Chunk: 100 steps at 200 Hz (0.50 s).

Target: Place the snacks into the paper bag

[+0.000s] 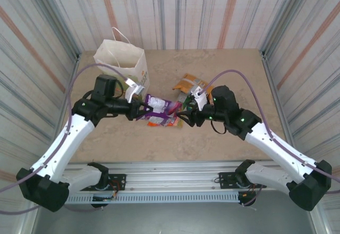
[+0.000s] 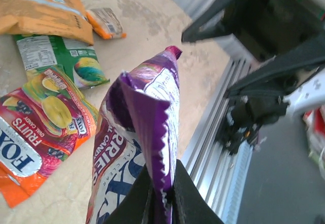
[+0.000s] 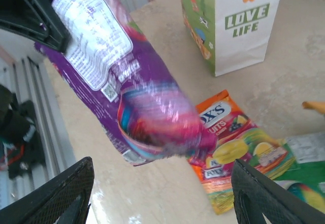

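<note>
My left gripper (image 1: 139, 108) is shut on the serrated edge of a purple snack packet (image 2: 147, 112), which it holds off the table; its black fingers (image 2: 190, 198) pinch the foil. In the top view the purple packet (image 1: 159, 105) hangs between both grippers. My right gripper (image 3: 162, 198) stands wide open just below and near the dangling purple packet (image 3: 127, 76), touching nothing. An orange-red FOX'S packet (image 3: 228, 142), a green packet (image 2: 61, 61), a yellow-orange packet (image 2: 40, 13) and a small orange packet (image 2: 105, 23) lie on the table. The white paper bag (image 1: 122, 59) stands upright at the back left.
The paper bag (image 3: 238, 26) reads "LOVE LIFE" and stands apart from the packets. An aluminium rail (image 1: 170, 173) runs along the table's near edge. Striped walls (image 1: 297, 27) close in the table on three sides.
</note>
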{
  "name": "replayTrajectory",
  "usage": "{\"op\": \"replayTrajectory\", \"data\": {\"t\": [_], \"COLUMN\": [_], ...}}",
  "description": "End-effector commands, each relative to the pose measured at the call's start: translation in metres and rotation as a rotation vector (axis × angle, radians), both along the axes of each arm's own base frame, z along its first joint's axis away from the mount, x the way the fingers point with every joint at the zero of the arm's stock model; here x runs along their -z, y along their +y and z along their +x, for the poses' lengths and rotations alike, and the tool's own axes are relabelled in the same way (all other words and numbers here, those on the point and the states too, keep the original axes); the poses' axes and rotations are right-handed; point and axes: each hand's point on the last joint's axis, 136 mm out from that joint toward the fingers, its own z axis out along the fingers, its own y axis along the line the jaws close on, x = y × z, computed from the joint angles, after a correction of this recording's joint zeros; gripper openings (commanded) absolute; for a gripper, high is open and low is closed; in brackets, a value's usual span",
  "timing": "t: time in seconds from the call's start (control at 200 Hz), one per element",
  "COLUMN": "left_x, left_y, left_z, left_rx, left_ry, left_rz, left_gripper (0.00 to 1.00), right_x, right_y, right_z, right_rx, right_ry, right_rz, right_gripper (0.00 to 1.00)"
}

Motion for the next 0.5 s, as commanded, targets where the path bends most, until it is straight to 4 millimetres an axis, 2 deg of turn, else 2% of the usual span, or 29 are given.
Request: {"op": "replayTrajectory", "data": {"t": [0.0,0.175,0.496], "left_x": [0.003,0.004,0.001], "left_y": [-0.004,-0.016,-0.030], "left_z": [-0.012,-0.015,-0.023], "left_rx": [0.149,0.249,0.320], "left_ry": [-0.175,-0.254,-0.295], "left_rz": [0.151,0.261,0.270], "left_gripper": [0.00,0.00,0.00], "right_x": [0.005,-0.003,0.002], "right_y": [-0.012,-0.003,0.028], "right_z": [-0.011,-0.022,-0.031], "right_rx": [-0.094,-0.210,-0.345], "right_ry": [-0.065,-0.069,0.065], "right_rz": [-0.167,-0.178,-0.116], "right_gripper": [0.72,0.72,0.70]}}
